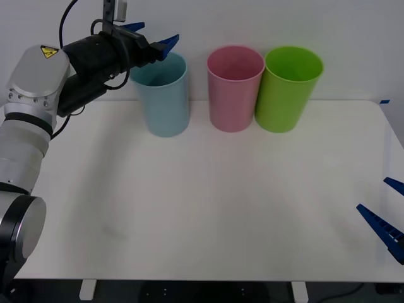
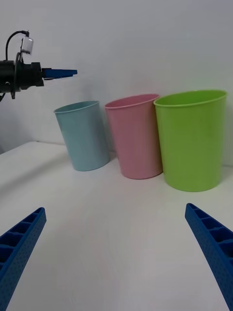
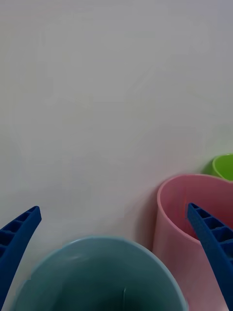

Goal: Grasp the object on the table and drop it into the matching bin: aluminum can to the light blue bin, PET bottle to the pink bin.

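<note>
At the lower right of the front view, the right gripper [image 1: 386, 218] waits well above the white counter [image 1: 208, 202], fingers spread and empty. At the upper left, the left gripper [image 1: 153, 36] hangs above the light blue bin [image 1: 163, 95], fingers apart with nothing between them. I cannot find the can; probably it has dropped inside, though the bin's dim interior confirms nothing. Such a can would be light, rigid, smooth; best pinched across its sides. The pink bin [image 1: 235, 88] and lime green bin [image 1: 289, 88] look empty.
</note>
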Robot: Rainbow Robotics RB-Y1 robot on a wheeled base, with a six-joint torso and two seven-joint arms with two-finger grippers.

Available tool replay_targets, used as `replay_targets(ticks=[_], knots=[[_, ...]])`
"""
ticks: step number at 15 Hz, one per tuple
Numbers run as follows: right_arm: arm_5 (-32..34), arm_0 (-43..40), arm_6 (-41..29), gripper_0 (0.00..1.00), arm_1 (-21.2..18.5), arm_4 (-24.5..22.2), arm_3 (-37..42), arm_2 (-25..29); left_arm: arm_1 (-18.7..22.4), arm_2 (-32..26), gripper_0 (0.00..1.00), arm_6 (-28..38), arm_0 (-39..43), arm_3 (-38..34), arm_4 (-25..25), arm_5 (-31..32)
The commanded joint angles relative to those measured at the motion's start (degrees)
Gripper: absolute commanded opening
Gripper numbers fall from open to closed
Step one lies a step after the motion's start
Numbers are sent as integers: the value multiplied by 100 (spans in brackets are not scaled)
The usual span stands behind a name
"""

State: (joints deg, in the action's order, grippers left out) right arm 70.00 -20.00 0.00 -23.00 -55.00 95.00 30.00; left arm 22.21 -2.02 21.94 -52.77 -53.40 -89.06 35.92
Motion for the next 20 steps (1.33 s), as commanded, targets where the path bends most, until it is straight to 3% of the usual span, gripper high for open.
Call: replay_targets(ticks=[1,3,10,20], knots=[[0,0,0,100,0,0,0,0,65,0,100,-93,82,-12,389,293],[0,0,0,100,0,0,0,0,179,9,100,-462,434,-302,864,310],[0,0,0,100,0,0,0,0,750,-44,100,-586,2042,-2051,1831,469],[0,0,0,100,0,0,0,0,1014,-1688,100,-858,4539,-3985,1927,1673]])
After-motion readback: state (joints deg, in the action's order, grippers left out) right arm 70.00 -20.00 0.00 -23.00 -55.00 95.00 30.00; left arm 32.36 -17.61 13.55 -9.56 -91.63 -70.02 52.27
